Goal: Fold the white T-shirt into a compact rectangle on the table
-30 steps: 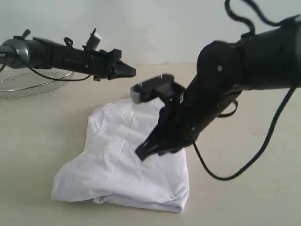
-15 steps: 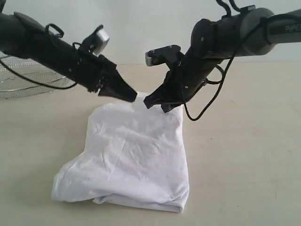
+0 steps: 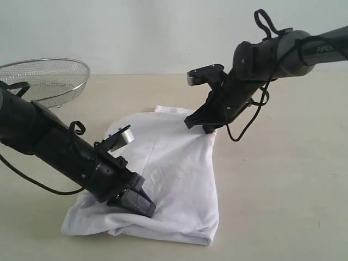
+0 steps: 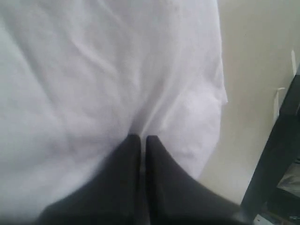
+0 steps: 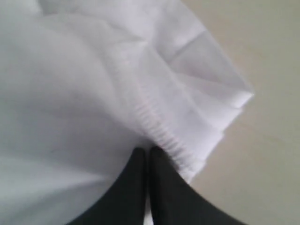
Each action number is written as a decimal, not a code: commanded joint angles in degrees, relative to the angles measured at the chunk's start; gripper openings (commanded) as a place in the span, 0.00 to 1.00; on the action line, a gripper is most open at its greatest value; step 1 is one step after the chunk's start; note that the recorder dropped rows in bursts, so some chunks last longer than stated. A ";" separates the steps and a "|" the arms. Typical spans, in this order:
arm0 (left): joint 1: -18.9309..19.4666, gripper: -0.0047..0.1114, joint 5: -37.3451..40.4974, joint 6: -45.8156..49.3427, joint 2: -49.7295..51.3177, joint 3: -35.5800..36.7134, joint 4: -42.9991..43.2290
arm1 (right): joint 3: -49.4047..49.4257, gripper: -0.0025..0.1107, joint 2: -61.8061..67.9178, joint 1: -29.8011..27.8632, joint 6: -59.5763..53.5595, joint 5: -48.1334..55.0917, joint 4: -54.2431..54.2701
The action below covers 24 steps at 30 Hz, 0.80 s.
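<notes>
Left gripper point(image 3: 145, 208) dropped onto crumpled white T-shirt point(image 3: 168, 163); right gripper point(image 3: 191, 123) touches its ribbed hem, both pinched together

Shirt point(image 3: 168, 168) lies on the table point(image 3: 283, 190); basket point(image 3: 46, 79) behind it to the left; left gripper point(image 3: 142, 205) on its near part, right gripper point(image 3: 197, 124) at its far edge
</notes>
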 commanded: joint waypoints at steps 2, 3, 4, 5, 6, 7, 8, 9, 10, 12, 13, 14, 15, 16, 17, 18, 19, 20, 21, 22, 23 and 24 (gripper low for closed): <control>-0.29 0.08 8.50 9.45 -1.63 1.17 -8.41 | -3.10 0.02 -0.91 -2.97 -0.47 1.41 -0.90; -0.29 0.08 9.91 12.56 -2.66 1.04 -12.03 | -3.89 0.02 -1.81 -2.97 -0.63 3.14 -0.90; -0.17 0.08 9.93 13.36 -3.90 0.49 -14.60 | -4.23 0.02 -2.79 -2.97 -1.05 4.22 -0.90; -0.04 0.08 8.85 13.19 -4.91 -0.08 -15.60 | -4.23 0.02 -3.78 -2.53 -1.16 4.34 -0.90; 0.27 0.08 6.03 12.33 -6.08 -0.90 -15.40 | -4.23 0.02 -5.18 -2.13 -1.16 4.95 -0.90; 0.59 0.08 1.88 10.92 -7.07 -1.60 -13.81 | -4.23 0.02 -6.03 -1.42 -1.16 5.85 -0.56; 0.92 0.08 -3.65 9.46 -7.77 -2.08 -11.72 | -4.23 0.02 -6.76 -0.75 -1.30 7.07 -0.20; 1.18 0.08 -9.04 7.38 -8.08 -2.60 -9.50 | -4.23 0.02 -7.50 0.43 -2.41 8.94 -0.11; 1.75 0.08 -13.62 6.02 -8.08 -3.24 -7.32 | -4.23 0.02 -7.63 1.22 -3.07 10.26 -0.11; 2.78 0.08 -18.86 5.77 -7.54 -4.44 -5.45 | -4.23 0.02 -7.50 2.93 -3.30 12.06 -0.11; 3.34 0.08 -19.78 5.77 -7.07 -5.31 -4.15 | -4.23 0.02 -7.23 3.50 -2.67 12.55 -0.11; 3.85 0.08 -20.02 5.33 -6.60 -6.03 -2.71 | -4.23 0.02 -6.94 4.11 -1.92 12.71 -0.11; 4.55 0.08 -20.02 3.70 -6.21 -6.80 -1.35 | -4.23 0.02 -6.64 4.53 -0.80 13.05 -0.11; 5.32 0.08 -19.90 2.10 -5.88 -7.31 -0.75 | -4.23 0.02 -6.49 4.92 -0.80 13.17 -0.32; 6.02 0.08 -19.90 1.24 -5.72 -7.46 -0.32 | -4.23 0.02 -6.39 4.97 -0.80 13.44 -1.24; 7.05 0.08 -19.90 1.12 -5.64 -7.60 -0.07 | -4.23 0.02 -6.39 4.97 -0.10 13.89 -2.85; 8.21 0.08 -19.75 1.12 -5.64 -7.60 0.06 | -4.23 0.02 -6.39 4.81 0.60 14.49 -4.24; 9.58 0.08 -19.13 1.12 -5.75 -7.60 0.23 | -4.23 0.02 -6.53 4.29 1.81 15.60 -6.00; 11.08 0.08 -17.65 1.12 -5.75 -7.60 0.23 | -4.23 0.02 -6.53 3.89 2.78 16.85 -7.04; 12.74 0.08 -15.69 1.34 -5.75 -7.60 0.23 | -4.23 0.02 -6.53 3.00 2.89 18.20 -7.18; 14.40 0.08 -13.57 1.34 -5.75 -7.60 0.23 | -4.23 0.02 -6.53 1.95 2.48 19.08 -6.58; 15.71 0.08 -11.85 1.34 -5.75 -7.60 0.23 | -4.12 0.02 -6.53 0.93 2.12 19.28 -5.78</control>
